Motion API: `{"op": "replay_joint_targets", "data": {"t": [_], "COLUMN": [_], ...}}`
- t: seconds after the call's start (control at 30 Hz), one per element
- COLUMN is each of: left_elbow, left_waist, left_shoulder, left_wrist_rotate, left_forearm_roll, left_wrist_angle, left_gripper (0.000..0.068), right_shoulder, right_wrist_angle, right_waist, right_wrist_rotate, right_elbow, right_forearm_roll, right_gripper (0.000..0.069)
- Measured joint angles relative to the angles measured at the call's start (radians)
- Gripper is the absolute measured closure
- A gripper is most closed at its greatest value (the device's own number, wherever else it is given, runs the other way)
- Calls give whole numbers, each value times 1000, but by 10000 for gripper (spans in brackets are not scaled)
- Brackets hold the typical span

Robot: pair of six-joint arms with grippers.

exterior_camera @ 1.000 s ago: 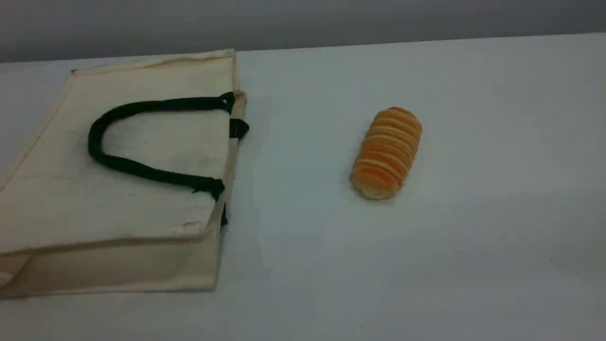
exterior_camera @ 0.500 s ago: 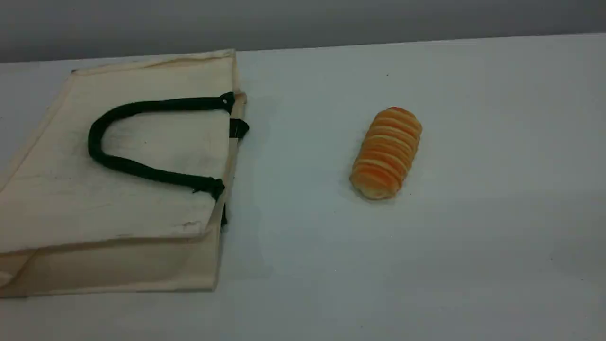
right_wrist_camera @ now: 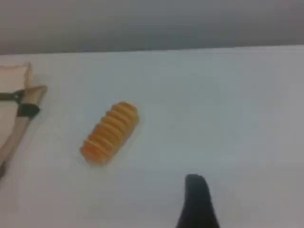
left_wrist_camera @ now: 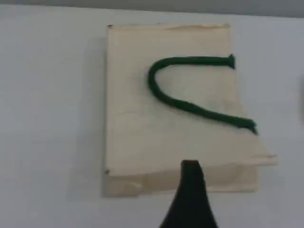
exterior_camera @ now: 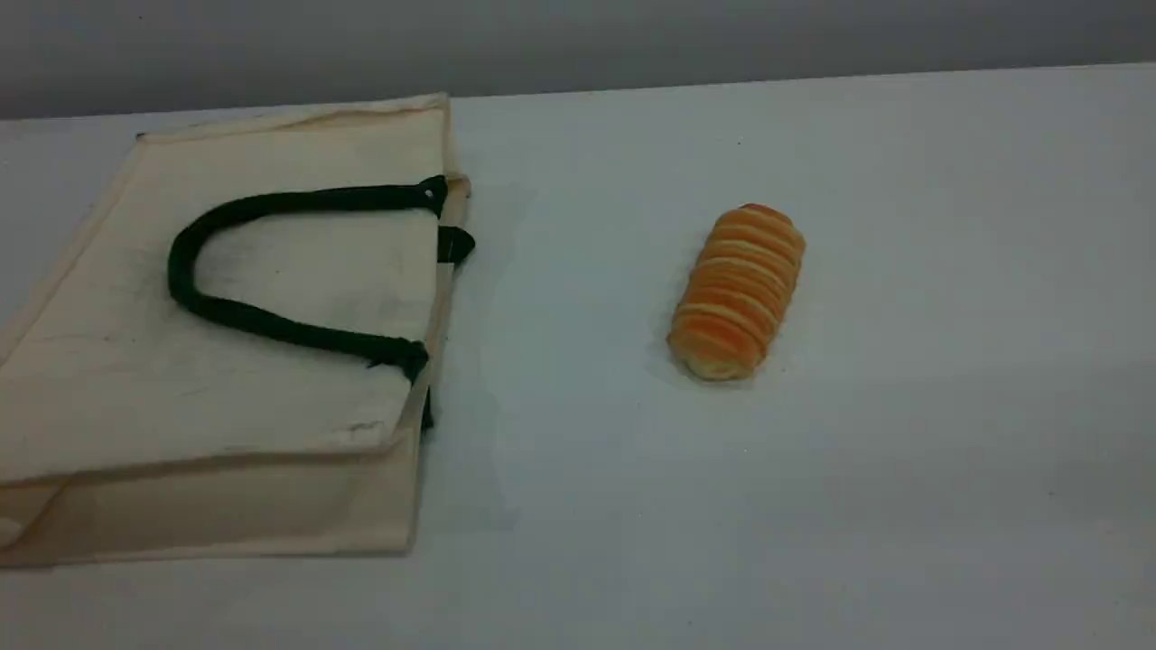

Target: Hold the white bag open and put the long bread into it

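Observation:
The white bag (exterior_camera: 181, 397) lies flat on the left of the table, its mouth edge facing right toward the bread. Its dark green handle (exterior_camera: 185, 271) rests looped on the top panel. The long bread (exterior_camera: 738, 291), golden-orange and ridged, lies on the table right of the bag, apart from it. Neither arm shows in the scene view. In the left wrist view one dark fingertip (left_wrist_camera: 191, 185) hangs high above the bag (left_wrist_camera: 137, 133), holding nothing. In the right wrist view another dark fingertip (right_wrist_camera: 195, 199) hovers well to the near right of the bread (right_wrist_camera: 110, 132), also holding nothing.
The white table (exterior_camera: 903, 451) ends at a far edge (exterior_camera: 813, 79) with a grey wall behind it. A green tab (exterior_camera: 456, 244) sticks out at the bag's mouth.

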Motion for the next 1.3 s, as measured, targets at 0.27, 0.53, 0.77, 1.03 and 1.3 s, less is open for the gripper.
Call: {"op": "replay_joint_targets", "data": {"t": [0.27,0.53,0.77,1.03,1.3], "left_elbow": [-149,-175,-175,-175,-176], "left_waist": [0,0,0,0,0], "left_shoulder": [268,563,806,1050,1284], "left_wrist_rotate": [36,40,32,16,-29], "left_forearm_roll": [-36,-36,-36,-33,-33], "left_wrist_angle": [-77,-185,-285,-437,-632], "left_gripper": [168,168,168,168,168], "right_shoulder": [172,397,654,940,1123], "right_wrist_angle": [-83,-306,-421,-477,-502], "right_waist": [0,0,0,0,0], "right_wrist_rotate": [-97,-234,-379,-640,-945], "right_elbow": [-31,-52,-52,-52,-52], "right_forearm_roll": [89,280,461,744,1051], "right_gripper": [237,237,237,237,237]}}
